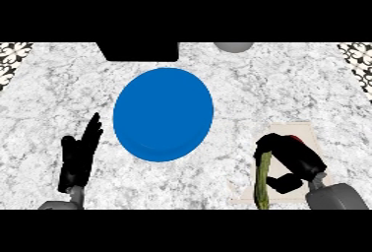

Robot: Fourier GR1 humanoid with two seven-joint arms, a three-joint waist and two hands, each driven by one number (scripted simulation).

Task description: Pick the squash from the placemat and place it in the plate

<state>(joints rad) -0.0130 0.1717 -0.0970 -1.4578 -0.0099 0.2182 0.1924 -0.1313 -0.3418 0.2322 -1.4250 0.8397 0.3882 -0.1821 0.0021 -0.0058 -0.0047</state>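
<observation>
The squash (263, 177) lies on the placemat (309, 129) at lower right, a long, narrow, green-yellow body running roughly toward the view's lower edge. The right hand (294, 160) is over it, fingers curled round its upper end; contact appears made, though whether it has left the mat cannot be told. The left hand (80, 150) rests open at lower left, fingers straight and pointing up, well apart from the work.

The blue plate (163, 114) sits at centre, apart from the placemat, nothing on it.

Handling judgement: the squash looks stiff, smooth-skinned and fairly light; being long, it may swing if held by one end. A hold nearer mid-length would be steadier.

Obscured: the hand hides the squash's upper end, and its lower tip meets the frame's edge. A dark red patch by the fingers cannot be identified.
</observation>
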